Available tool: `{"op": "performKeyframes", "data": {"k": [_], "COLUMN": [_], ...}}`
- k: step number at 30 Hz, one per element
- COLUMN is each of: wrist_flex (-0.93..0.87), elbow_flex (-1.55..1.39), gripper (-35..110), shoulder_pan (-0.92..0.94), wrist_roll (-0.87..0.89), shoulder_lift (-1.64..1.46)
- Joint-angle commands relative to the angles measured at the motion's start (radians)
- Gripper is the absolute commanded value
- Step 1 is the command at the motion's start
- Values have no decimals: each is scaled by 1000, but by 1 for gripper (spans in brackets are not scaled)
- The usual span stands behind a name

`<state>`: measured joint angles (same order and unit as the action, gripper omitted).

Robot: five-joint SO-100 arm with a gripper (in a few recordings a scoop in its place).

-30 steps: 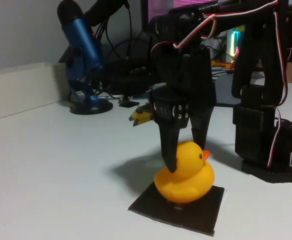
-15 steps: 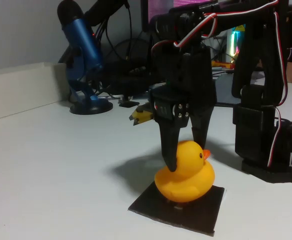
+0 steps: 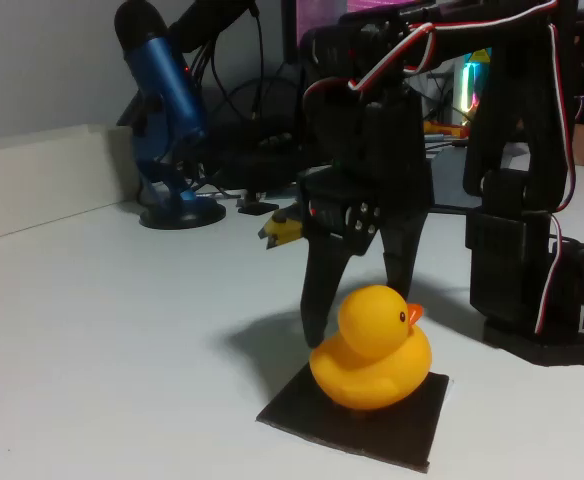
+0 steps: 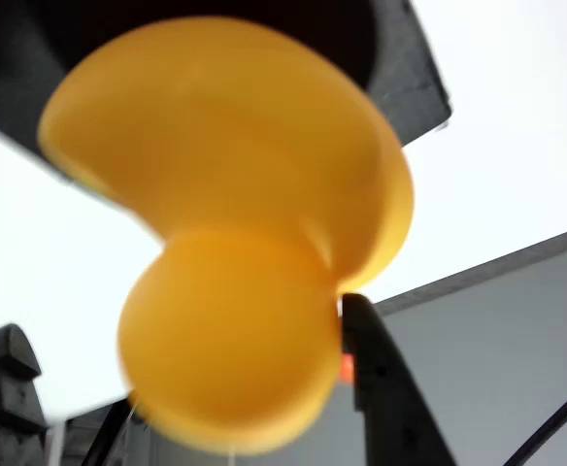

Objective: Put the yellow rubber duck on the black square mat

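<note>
We see the yellow rubber duck (image 3: pixel 372 350) sitting on the black square mat (image 3: pixel 357 418); the gripper (image 3: pixel 357 305) straddles its head, spread and holding nothing; we should lift straight up, avoiding nudging it

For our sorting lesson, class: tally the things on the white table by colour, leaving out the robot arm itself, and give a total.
Yellow: 1, the yellow rubber duck
Black: at least 2, the black square mat under the duck and the small flat thing beside the microphone's base
Blue: 1, the blue microphone on its stand at the back
Dark grey: 1, the slab at the back right
Total: at least 5
</note>
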<state>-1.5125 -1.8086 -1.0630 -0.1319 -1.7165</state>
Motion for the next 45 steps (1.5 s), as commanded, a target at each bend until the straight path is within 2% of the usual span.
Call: {"op": "performKeyframes", "data": {"k": [1, 21, 32, 36, 41, 45], "wrist_flex": [-12, -51, -40, 57, 256, 351], "elbow_flex": [8, 9, 94, 92, 43, -135], "gripper": [37, 37, 37, 37, 36, 32], "shoulder_pan": [2, 43, 667, 867, 1039, 1055], "wrist_roll": [-25, -25, -38, -28, -23, 5], "shoulder_lift": [-112, -295, -446, -476, -500, -502]}}
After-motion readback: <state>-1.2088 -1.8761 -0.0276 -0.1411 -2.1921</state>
